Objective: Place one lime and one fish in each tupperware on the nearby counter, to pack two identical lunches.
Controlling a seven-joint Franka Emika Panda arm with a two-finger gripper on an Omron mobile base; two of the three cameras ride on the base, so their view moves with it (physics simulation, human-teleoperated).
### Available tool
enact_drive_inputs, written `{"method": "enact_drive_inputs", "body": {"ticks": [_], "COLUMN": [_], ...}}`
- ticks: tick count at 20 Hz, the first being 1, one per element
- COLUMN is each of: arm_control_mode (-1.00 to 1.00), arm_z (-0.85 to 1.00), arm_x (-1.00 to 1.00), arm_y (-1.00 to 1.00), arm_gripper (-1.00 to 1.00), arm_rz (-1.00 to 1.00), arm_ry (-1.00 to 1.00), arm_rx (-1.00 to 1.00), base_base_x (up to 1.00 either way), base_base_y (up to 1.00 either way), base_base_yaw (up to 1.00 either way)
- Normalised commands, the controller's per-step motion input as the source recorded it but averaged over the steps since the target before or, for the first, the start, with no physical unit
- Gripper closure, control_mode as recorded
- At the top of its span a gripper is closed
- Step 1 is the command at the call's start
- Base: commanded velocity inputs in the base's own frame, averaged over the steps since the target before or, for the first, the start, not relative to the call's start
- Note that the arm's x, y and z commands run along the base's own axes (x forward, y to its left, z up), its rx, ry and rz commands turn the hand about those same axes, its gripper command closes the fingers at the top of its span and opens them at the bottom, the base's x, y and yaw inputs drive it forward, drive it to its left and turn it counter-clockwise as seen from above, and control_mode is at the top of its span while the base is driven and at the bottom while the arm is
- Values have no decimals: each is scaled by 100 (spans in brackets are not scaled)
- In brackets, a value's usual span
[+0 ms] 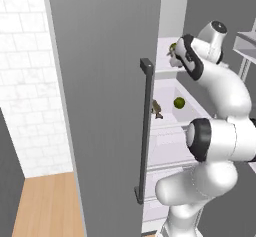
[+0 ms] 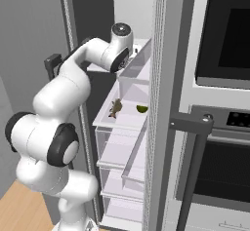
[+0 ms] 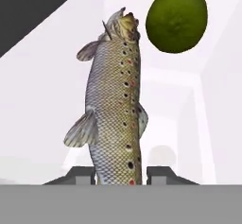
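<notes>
The fridge door (image 1: 107,106) leaves most of the shelves in view, and the gripper (image 3: 120,173) is visible. Its jaws are closed narrowly on a fish (image 3: 116,109) on the upper shelf (image 1: 165,56), a lime (image 3: 176,20) just beyond.

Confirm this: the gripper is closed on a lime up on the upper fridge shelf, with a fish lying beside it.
Not quite. The hand view shows the gripper closed on the fish, not the lime; the lime lies beside it on the upper fridge shelf.
</notes>
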Motion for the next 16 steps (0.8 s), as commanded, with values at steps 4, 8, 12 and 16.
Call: {"method": "enact_drive_inputs", "body": {"ticks": [4,8,12,16], "arm_control_mode": [-100,-100,-100,-100], "arm_z": [13,39,30,6], "arm_x": [-98,-95,-100,-100], "arm_y": [2,7,6,9], "arm_gripper": [100,100,100,100], "arm_rz": [-3,-10,-12,-13], "arm_ry": [-4,6,3,0], "arm_rx": [1,0,1,2], "base_base_x": [0,0,0,0], "base_base_y": [0,0,0,0], "base_base_yaw": [0,0,0,0]}}
